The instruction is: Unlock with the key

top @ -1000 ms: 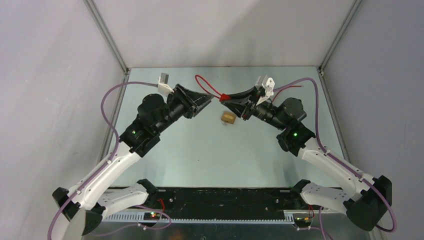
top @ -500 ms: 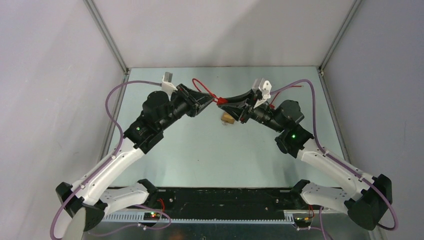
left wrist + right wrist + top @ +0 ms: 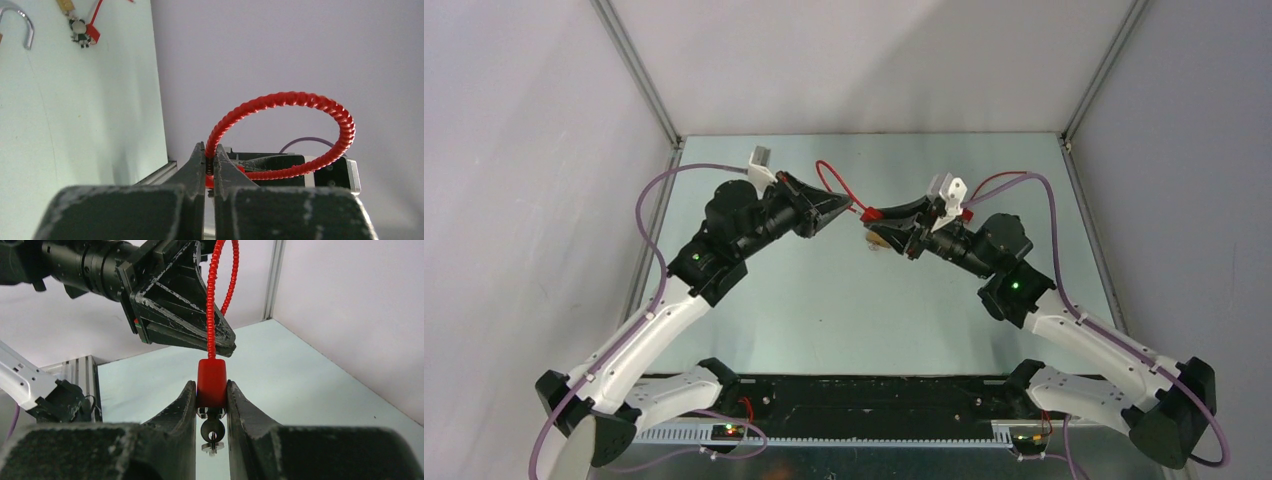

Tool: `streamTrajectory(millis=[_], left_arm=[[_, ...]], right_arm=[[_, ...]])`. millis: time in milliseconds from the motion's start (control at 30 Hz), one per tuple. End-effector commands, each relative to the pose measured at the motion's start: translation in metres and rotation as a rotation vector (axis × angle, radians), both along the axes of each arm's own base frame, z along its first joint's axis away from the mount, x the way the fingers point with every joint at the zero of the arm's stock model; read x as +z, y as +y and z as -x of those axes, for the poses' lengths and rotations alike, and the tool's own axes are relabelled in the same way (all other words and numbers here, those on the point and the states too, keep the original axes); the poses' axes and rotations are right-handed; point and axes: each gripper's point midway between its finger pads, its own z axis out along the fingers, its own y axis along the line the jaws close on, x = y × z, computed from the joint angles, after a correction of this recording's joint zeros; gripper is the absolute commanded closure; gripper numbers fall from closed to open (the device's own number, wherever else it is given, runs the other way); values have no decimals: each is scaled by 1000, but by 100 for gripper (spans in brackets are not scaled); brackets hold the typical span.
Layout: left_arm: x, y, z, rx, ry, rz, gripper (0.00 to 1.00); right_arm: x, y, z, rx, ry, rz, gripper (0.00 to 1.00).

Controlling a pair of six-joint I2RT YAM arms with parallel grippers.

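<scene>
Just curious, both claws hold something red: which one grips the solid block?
The right gripper, clamping the red plastic tag; the left gripper pinches only the twisted red wire loop.

— What sort of place is this?
— A robotics lab cell. Plain grey panels (image 3: 874, 60) and aluminium posts (image 3: 639, 75) box in a pale green counter (image 3: 844, 320), and a left arm (image 3: 639, 340) and right arm (image 3: 1089, 335) are bolted along its six o'clock edge.
</scene>
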Motion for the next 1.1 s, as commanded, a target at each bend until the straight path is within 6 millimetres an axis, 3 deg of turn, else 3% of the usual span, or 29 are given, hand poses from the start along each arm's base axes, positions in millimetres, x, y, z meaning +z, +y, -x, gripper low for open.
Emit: streamTrajectory(millis=[0, 200, 333, 467, 667, 900, 933, 967, 1067], left_arm=[[39, 50, -32, 236, -137, 7, 100], [17, 74, -47, 300, -105, -72, 100], [22, 74, -49, 303, -152, -124, 100], [20, 53, -47, 251, -176, -219, 100], [-2, 22, -47, 171, -124, -304, 100], [14, 8, -38, 151, -236, -496, 100], [7, 6, -38, 137, -251, -564, 100], [17, 5, -36, 136, -277, -574, 100], [19, 16, -38, 168, -308, -663, 100]], right_arm=[[-24, -20, -1, -76, 21, 81, 100], [-65, -26, 11, -52, 109, 202, 100], [-69, -23, 11, -59, 148, 205, 100], [-52, -7, 13, -37, 113, 170, 100], [-27, 19, 22, 38, 41, 190, 100], [-49, 24, 12, -1, 85, 301, 100], [-53, 21, 11, -9, 98, 327, 100], [-57, 20, 10, -12, 107, 346, 100], [-76, 12, 8, -29, 154, 418, 100]])
